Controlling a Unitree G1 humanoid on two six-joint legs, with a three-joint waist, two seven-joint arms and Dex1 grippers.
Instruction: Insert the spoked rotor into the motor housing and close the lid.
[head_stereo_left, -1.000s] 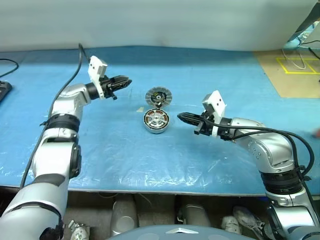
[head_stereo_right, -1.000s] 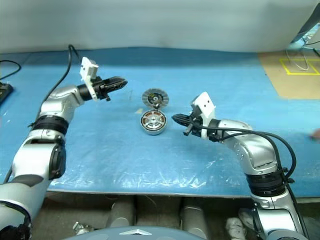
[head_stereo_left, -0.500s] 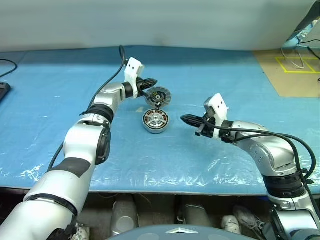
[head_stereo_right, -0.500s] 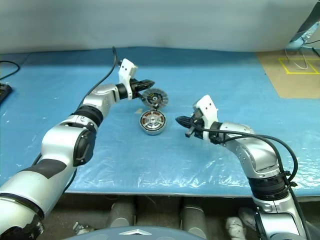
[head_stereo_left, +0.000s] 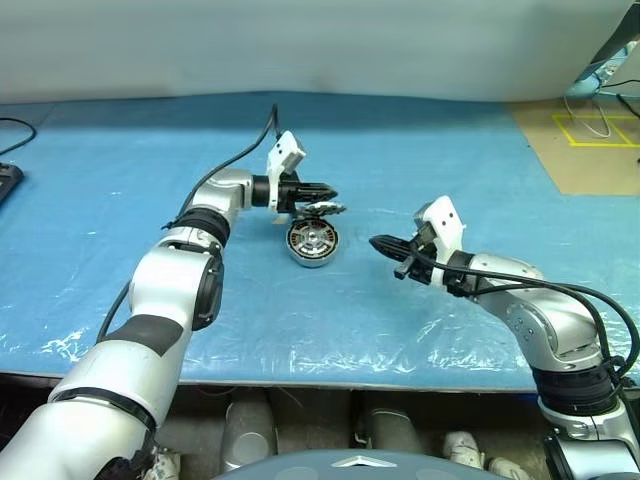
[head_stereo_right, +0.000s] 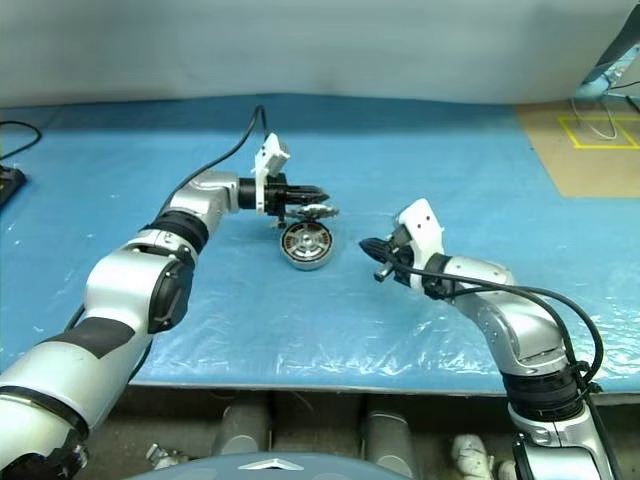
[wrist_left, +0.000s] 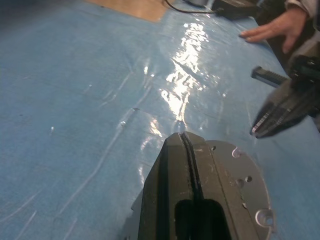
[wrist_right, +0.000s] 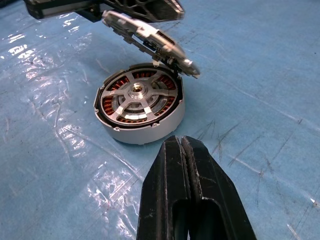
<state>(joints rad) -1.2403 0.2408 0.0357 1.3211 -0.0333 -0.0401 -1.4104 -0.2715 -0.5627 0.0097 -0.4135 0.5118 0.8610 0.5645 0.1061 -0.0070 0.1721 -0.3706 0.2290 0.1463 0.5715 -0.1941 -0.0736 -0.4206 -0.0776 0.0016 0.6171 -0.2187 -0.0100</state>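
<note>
The motor housing (wrist_right: 145, 132) stands on the blue sheet at mid-table, copper windings showing inside it. The spoked rotor (wrist_right: 136, 100) lies in it, black rim and silver spokes facing up. My left gripper (head_stereo_left: 328, 190) reaches in level from the left, shut and empty, its fingers against the lid (head_stereo_left: 325, 208). The lid (wrist_right: 150, 40) hangs tilted over the housing's far rim, its low end close to that rim. In the left wrist view its smooth grey face (wrist_left: 235, 185) lies beside my fingers. My right gripper (head_stereo_left: 377, 241) hovers shut and empty to the right of the housing, pointing at it.
A person's hand (wrist_left: 272, 30) rests on the table beyond my right arm. A tan board with yellow tape (head_stereo_left: 590, 140) covers the far right corner. A black cable (head_stereo_left: 10, 125) and a dark device (head_stereo_left: 8, 178) lie at the far left. The table's front edge (head_stereo_left: 300, 383) is near.
My left gripper swung right to the lid and shut, and the lid now hangs tilted over the housing's far rim. The right gripper hardly moved.
</note>
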